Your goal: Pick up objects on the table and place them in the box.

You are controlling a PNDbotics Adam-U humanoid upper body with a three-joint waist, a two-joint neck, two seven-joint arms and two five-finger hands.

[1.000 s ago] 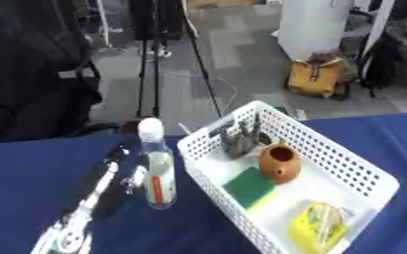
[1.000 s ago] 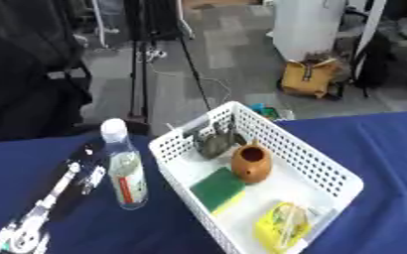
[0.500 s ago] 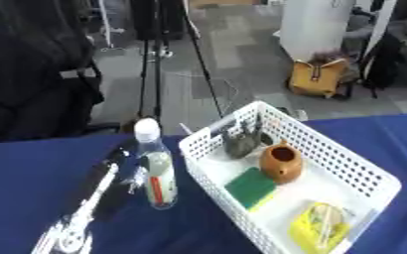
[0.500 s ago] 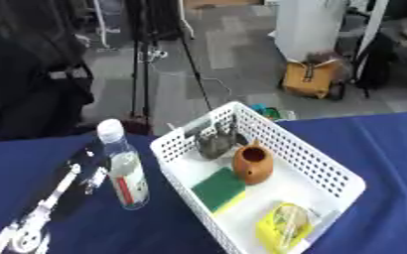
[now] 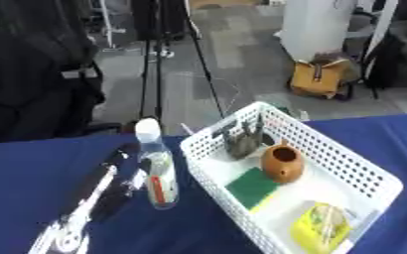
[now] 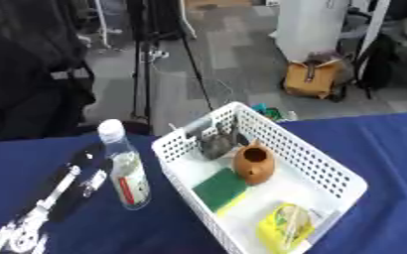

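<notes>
Nothing's shifted since a second ago: bottle (image 5: 156,173) stands upright at 9 o'clock of the basket (image 5: 350,168), your left hand (image 5: 127,186) just beside it, fingers' state unclear.

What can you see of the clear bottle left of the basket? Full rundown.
The bottle is clear plastic with a white cap and a label showing red. It stands upright on the blue table, just left of the white basket and apart from it. The left hand lies against its left side; whether the fingers wrap it is unclear.
</notes>
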